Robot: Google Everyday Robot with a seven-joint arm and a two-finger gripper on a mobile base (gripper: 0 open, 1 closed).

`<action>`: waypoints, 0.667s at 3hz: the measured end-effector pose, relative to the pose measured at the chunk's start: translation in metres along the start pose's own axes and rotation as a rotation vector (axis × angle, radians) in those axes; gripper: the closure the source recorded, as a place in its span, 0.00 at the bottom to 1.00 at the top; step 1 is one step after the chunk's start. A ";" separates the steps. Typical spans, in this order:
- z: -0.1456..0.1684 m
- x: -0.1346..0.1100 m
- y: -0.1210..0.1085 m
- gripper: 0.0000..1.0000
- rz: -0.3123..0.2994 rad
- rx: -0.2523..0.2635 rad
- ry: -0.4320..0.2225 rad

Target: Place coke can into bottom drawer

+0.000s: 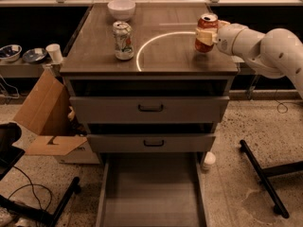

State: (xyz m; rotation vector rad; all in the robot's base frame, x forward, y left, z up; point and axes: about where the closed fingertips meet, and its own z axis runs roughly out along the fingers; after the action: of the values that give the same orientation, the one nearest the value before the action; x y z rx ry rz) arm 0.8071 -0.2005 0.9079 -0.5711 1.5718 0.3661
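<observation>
Camera view: gripper (206,36) clasps red, silver-topped coke can (207,23) over tabletop (170,58).

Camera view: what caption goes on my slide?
Claw grips the coke can at the right of the cabinet top; bottom drawer open below.

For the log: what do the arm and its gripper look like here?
The arm is glossy white, built of rounded, bulbous shells with a few small dark dots. The gripper, at the coke can on the right of the cabinet top, has pale cream fingers. No cables visible.
</observation>
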 end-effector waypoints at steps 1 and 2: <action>-0.035 -0.036 0.024 1.00 -0.043 -0.007 -0.040; -0.088 -0.061 0.063 1.00 -0.062 -0.003 -0.057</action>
State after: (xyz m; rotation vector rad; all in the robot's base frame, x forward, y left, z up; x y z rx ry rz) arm 0.7001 -0.1890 0.9699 -0.6053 1.4954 0.3356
